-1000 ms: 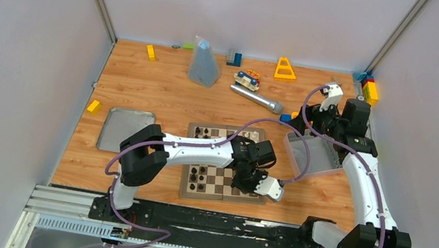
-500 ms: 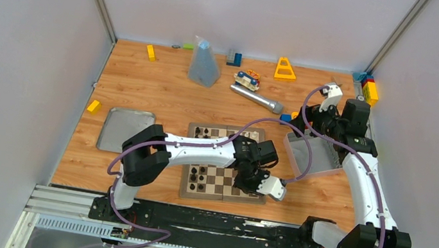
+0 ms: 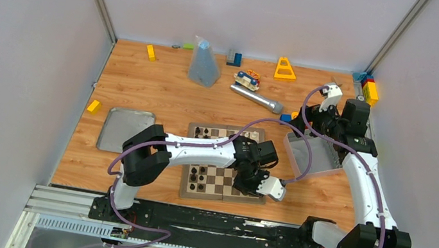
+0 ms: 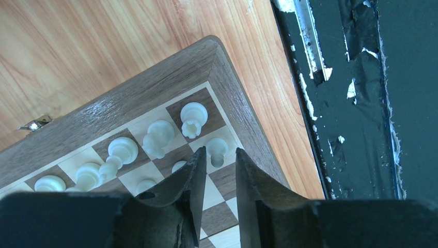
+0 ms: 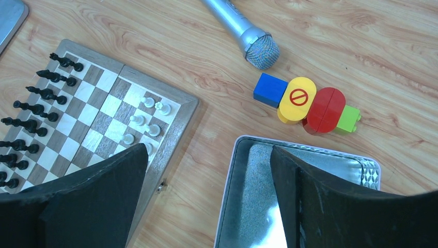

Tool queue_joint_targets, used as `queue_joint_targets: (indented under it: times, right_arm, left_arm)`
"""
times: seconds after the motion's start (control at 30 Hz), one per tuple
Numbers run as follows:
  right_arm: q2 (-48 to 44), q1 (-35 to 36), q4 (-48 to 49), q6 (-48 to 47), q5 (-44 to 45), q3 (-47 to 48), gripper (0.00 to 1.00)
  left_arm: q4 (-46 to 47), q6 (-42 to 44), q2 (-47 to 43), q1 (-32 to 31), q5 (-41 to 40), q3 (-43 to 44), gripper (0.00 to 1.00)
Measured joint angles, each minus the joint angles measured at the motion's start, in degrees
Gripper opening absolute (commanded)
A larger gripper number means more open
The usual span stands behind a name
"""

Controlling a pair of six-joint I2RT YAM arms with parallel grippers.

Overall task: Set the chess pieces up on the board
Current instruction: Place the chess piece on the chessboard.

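Microphone (image 5: 248, 40), toy bricks (image 5: 306, 103), bin (image 5: 310, 150) beside board (image 5: 175, 103)

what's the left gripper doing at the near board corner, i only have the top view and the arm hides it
Observer: In the left wrist view, the left gripper has its jaws a little apart on either side of a white pawn, which stands on the board by the corner. I cannot tell whether they touch it.
Operator: other whites ok there
Observer: The other white pieces beside it look upright, in two rows.
Operator: right gripper holding anything
Observer: No. The right wrist view shows the right gripper wide open and empty above the plastic bin.
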Motion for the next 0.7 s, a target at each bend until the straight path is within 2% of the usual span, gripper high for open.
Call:
queue_joint_targets:
  times: [0.43,0.6,0.7]
  right_arm:
    - [0.9,0.0,-0.1,-0.4,-0.2,0.0,0.91]
    - [1.0,-0.1,-0.2,-0.3,0.2,0.0,0.95]
    - [1.0,-0.5,-0.4,-0.3,0.5,0.2,0.98]
  left_arm:
    - [-1.0,-0.1,-2.0,0.0,-1.5,0.0,0.45]
    - [-0.8,-0.5,-7.2,0.7,-3.9,-0.3,0.47]
    - [0.1,-1.1,-11.9,2.1,-5.3,-1.6,0.55]
